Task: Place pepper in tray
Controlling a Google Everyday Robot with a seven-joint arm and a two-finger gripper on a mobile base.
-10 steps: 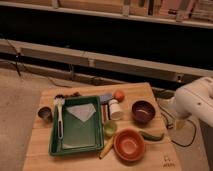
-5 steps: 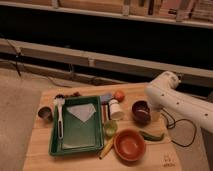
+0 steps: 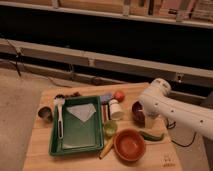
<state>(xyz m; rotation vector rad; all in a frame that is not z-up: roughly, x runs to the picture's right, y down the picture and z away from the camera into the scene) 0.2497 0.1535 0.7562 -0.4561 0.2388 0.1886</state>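
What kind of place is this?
Probably a robot lab: a wooden table holds a green tray, an orange bowl and a pepper laid out for practice, and the gripper hangs by the dark bowl.

One white arm (image 3: pixel 186 114) enters from the right edge of the scene and runs as a thick, smooth link up and to the left, toward the middle. The link ends in a rounded joint (image 3: pixel 159 91), the highest and leftmost bulk of the arm. Below the joint, a short white section bends steeply down on its near-left side. The gripper (image 3: pixel 149 120) sits at the lower end of this section, right of centre, pointing down. No other arm is in view.
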